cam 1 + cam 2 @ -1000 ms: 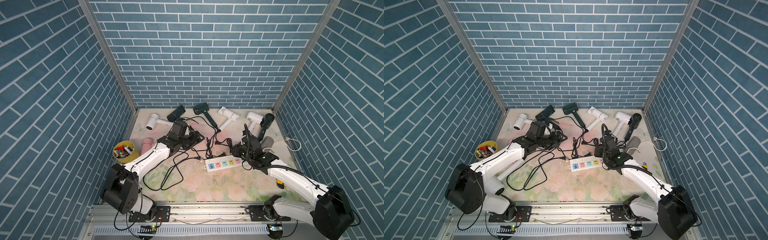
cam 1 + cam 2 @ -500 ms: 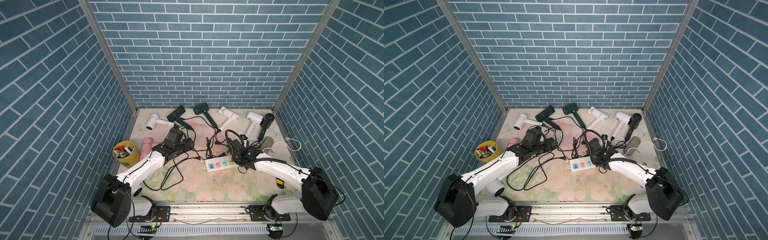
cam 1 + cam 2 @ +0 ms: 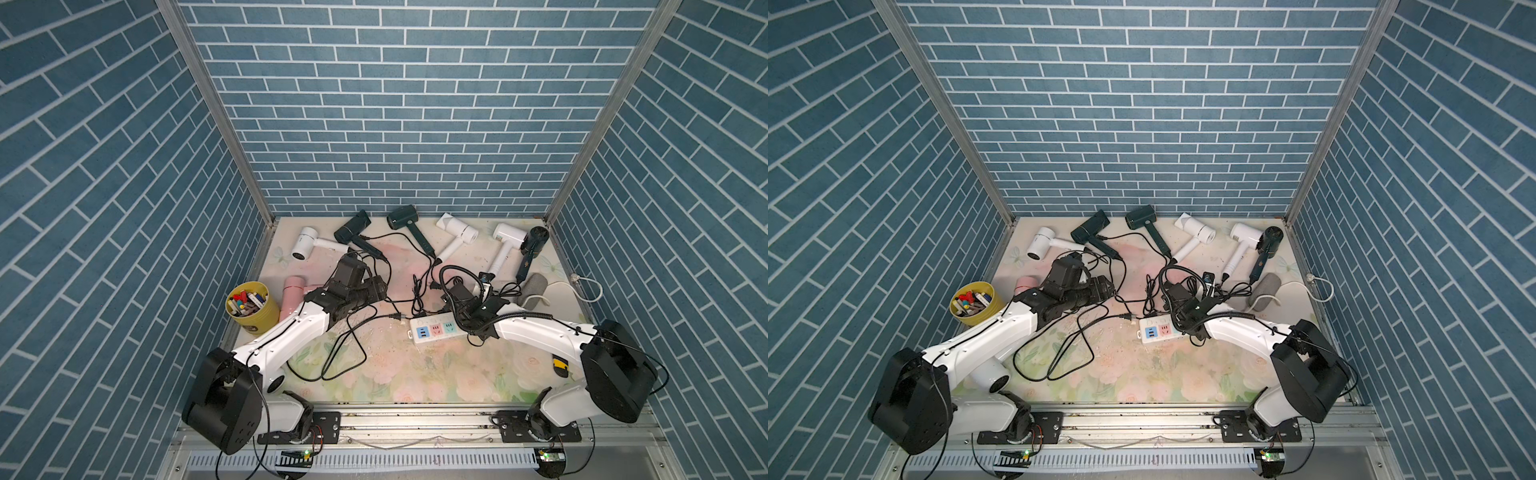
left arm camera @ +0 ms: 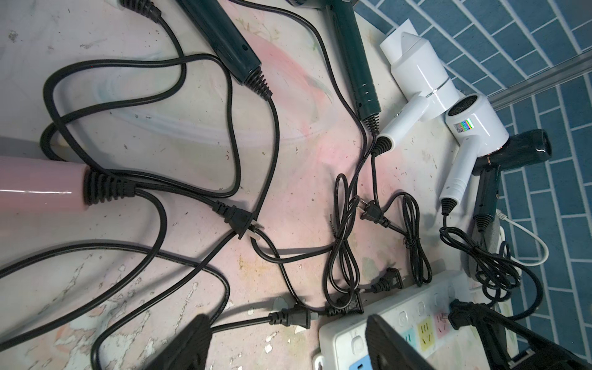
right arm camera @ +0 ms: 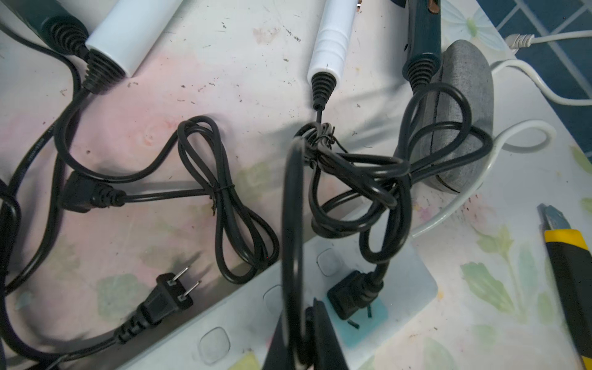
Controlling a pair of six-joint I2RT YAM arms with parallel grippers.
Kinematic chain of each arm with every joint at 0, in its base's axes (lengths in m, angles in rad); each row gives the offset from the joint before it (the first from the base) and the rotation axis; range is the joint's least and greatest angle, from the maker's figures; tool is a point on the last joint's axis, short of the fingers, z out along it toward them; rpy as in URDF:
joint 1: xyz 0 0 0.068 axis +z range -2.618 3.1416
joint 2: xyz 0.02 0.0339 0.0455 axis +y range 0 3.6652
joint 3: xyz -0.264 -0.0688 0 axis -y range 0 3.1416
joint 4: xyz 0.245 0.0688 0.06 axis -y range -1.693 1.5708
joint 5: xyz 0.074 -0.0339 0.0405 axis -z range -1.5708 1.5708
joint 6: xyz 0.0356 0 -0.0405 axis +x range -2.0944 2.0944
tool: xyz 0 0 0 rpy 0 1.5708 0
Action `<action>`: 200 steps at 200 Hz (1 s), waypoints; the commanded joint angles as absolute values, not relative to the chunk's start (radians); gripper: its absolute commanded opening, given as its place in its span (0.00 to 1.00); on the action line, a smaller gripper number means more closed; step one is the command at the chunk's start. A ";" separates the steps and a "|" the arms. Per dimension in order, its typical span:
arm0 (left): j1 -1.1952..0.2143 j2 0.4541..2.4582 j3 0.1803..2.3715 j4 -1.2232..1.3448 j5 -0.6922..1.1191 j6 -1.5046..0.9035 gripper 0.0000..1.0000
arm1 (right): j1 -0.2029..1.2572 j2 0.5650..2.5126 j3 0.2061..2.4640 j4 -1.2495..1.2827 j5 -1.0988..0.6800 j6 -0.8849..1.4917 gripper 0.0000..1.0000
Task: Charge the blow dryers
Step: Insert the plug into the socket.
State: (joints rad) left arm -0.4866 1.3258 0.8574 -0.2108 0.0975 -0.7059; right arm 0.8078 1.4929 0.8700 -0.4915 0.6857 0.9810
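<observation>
Several blow dryers lie along the back of the table, from a white one (image 3: 306, 246) to a black one (image 3: 536, 241); a pink one (image 3: 293, 291) lies at the left. Their black cords tangle around a white power strip (image 3: 432, 331). My left gripper (image 4: 293, 346) stands open just above the table, with a loose plug (image 4: 293, 317) lying between its fingers, untouched. My right gripper (image 5: 307, 336) hangs low over the strip (image 5: 224, 320), shut on a black cord (image 5: 291, 208) that loops upward. Beside it a plug (image 5: 352, 298) sits on the strip's blue socket. Another plug (image 5: 169, 294) lies loose.
A yellow cup (image 3: 249, 309) of small items stands at the left edge. A grey fuzzy roll (image 3: 534, 286) and a white cable (image 3: 590, 286) lie at the right. A yellow-and-black utility knife (image 3: 559, 365) lies at the front right.
My right arm has swung in and come down onto the power strip, still shut on the cord. The left gripper drew back a little toward the front and stayed open.
</observation>
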 commanded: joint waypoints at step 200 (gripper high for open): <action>-0.477 1.357 0.844 -0.195 0.110 -0.698 0.81 | 0.869 1.581 0.941 -0.669 0.754 1.209 0.00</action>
State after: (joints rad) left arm -0.4835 1.3529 0.8574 -0.2035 0.1059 -0.7055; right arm 0.8616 1.5505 0.9291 -0.5976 0.7269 1.1286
